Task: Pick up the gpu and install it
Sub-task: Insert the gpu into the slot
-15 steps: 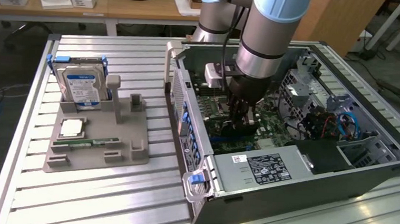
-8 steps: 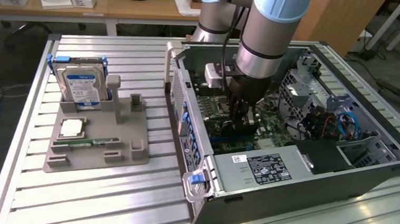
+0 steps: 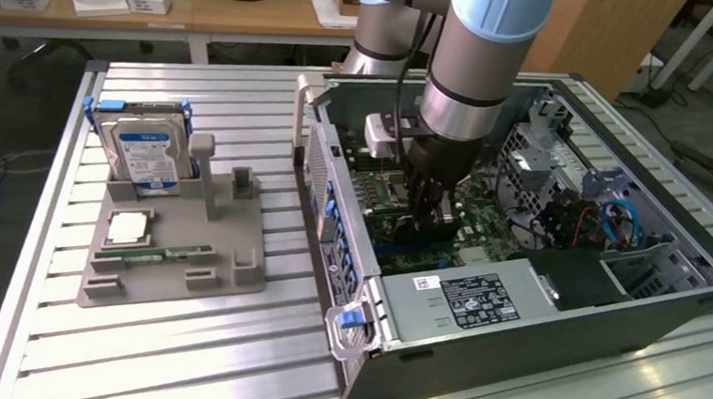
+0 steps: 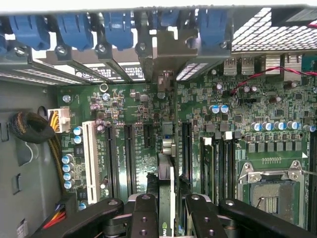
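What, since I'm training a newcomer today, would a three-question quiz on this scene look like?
1. True or false: the claw is shut on the gpu.
2. Where does the hard drive stand? A: in the grey holder on the table. B: inside the computer. C: in the claw.
3. Fill in: the gpu is held edge-on over the green ____.
Key: 1 true; 2 A; 3 motherboard.

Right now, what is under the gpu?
The green motherboard with its black slots; the gpu, edge-on in the hand, covers whatever slot lies directly beneath it.
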